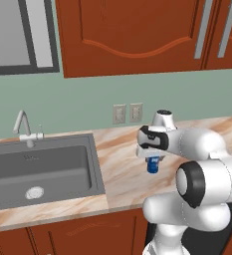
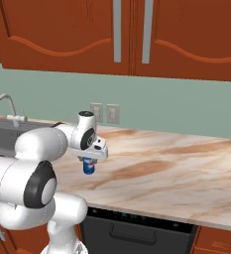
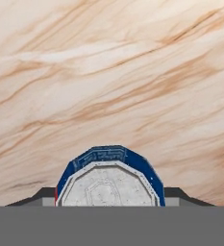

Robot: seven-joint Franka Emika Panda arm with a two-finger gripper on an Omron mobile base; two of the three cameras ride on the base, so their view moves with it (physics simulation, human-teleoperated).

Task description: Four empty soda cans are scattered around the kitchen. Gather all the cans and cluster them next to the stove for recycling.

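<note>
Here, in your left base view, the gripper (image 1: pixel 154 160) points down over the countertop (image 1: pixel 122 149), a blue soda can (image 1: pixel 153 167) directly beneath. Right base view: same can (image 2: pixel 88 166) under the hand. Hand view: can's silver top (image 3: pixel 108 188) sits between the jaws, fingers (image 3: pixel 177 194) flanking closely; you cannot tell whether they touch it.

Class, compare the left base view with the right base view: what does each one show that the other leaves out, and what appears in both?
Left base view alone: the grey sink basin with its round drain.

Right base view alone: the long stretch of beige marbled countertop running right, and the dark appliance front beneath it.

Both: the robot's hand over the small blue soda can, the silver faucet, two wall outlets.
</note>
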